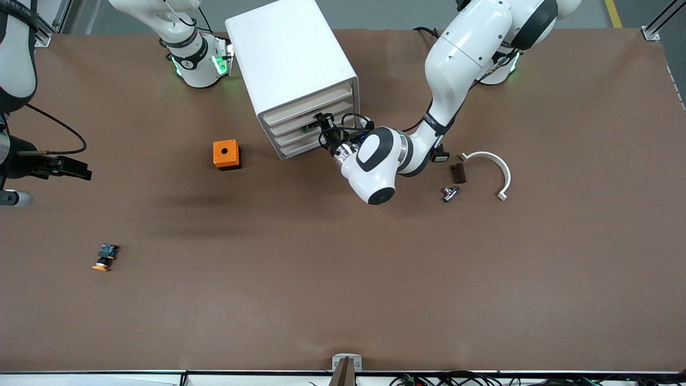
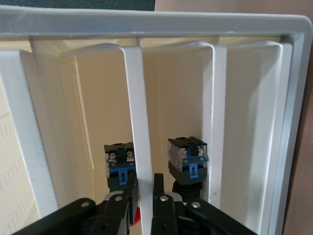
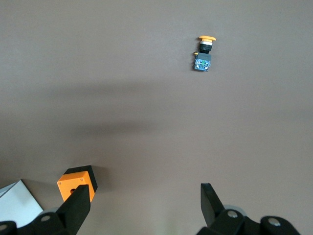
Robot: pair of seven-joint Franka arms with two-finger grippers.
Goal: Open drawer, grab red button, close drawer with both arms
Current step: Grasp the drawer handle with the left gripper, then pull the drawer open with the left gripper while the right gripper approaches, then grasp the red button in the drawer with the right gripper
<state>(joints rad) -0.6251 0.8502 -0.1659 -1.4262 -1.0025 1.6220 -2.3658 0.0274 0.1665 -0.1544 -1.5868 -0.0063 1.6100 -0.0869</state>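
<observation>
Two white robot arms [image 1: 445,69] [image 1: 187,48]. One white drawer cabinet [image 1: 292,69]. One orange cube [image 1: 226,154] with a round hole. Three push buttons: one orange-capped button [image 1: 105,257] out on the table, two inside the cabinet [image 2: 120,164] [image 2: 188,159]. One white curved bracket [image 1: 496,169], one small brown block [image 1: 457,173], one small metal fitting [image 1: 450,193].

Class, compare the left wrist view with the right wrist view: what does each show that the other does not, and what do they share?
Only the left wrist view: the inside of the white drawer unit, two push buttons standing in it, and the left gripper shut on a white handle bar.

Only the right wrist view: the orange-capped button and the orange cube on the brown table, with the right gripper open above them.

Shared: a corner of the white unit and the brown table.
</observation>
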